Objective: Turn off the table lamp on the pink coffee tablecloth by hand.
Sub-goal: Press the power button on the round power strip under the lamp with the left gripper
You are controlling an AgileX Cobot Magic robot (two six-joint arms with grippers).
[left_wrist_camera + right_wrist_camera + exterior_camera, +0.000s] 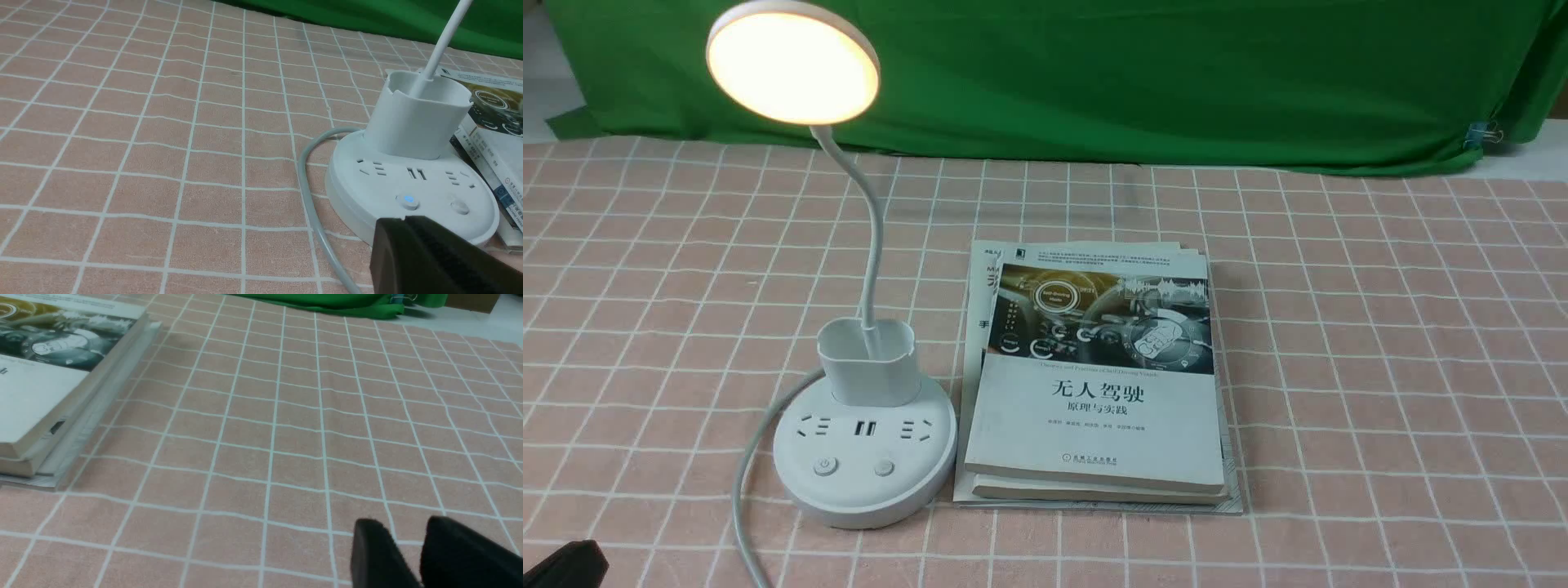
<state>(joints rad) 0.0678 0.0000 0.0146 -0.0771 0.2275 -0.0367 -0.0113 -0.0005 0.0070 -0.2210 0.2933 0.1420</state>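
The white table lamp (866,457) stands on the pink coffee tablecloth (1339,327), left of centre, with its disc head (792,61) lit. Its round base carries two buttons (825,466). In the left wrist view the lamp base (380,183) is close, and the near button (407,200) glows blue. My left gripper (404,219) is shut and empty, its tips above the cloth, well to the left of the base and in front of it. Only its black corner (564,563) shows in the front view. My right gripper (404,526) hovers over bare cloth, slightly open and empty.
A stack of books (1094,384) lies just right of the lamp base, also in the right wrist view (53,388). The lamp's white cord (742,482) curves off the base's left side toward the front edge. A green backdrop cloth (1176,73) hangs behind.
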